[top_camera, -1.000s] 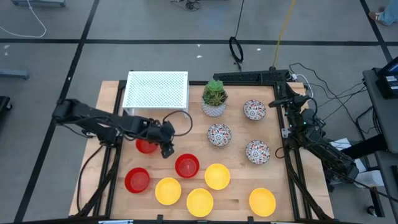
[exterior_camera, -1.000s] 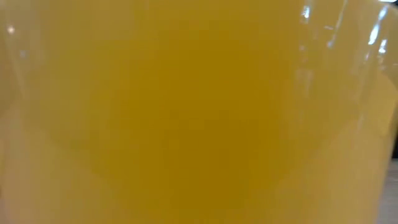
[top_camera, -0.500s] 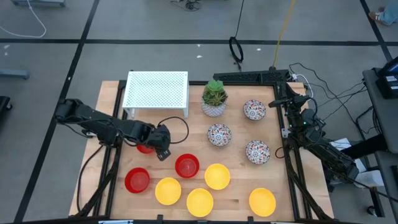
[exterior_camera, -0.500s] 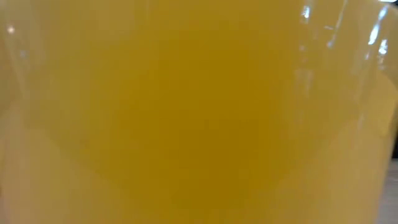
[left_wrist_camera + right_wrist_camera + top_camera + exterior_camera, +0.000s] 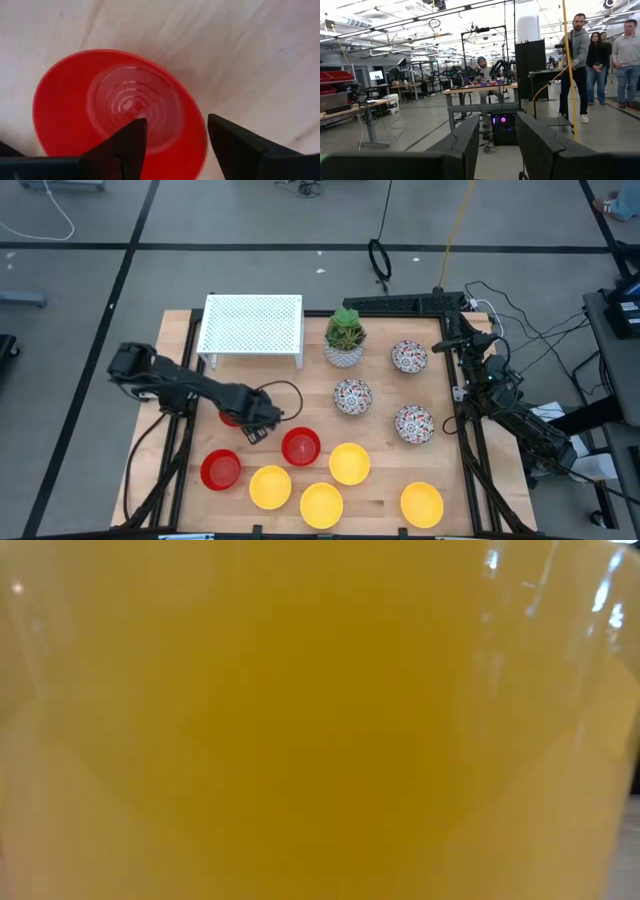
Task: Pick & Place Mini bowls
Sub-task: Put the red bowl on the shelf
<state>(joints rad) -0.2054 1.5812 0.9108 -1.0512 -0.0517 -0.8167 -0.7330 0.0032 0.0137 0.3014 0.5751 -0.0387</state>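
The left hand (image 5: 255, 423) hovers low over a red bowl (image 5: 232, 416) left of the bench (image 5: 380, 490) centre, fingers (image 5: 125, 145) half open and grasping nothing. In the left wrist view one finger hangs over the bowl's inside and the other beyond its rim, so the rim lies between them; whether they touch it I cannot tell. Two more red bowls sit at 5 o'clock (image 5: 300, 446) and 7 o'clock (image 5: 220, 469) of the hand. The right hand (image 5: 497, 145) waits at the bench's right edge, at 3 o'clock, fingers parted and empty.
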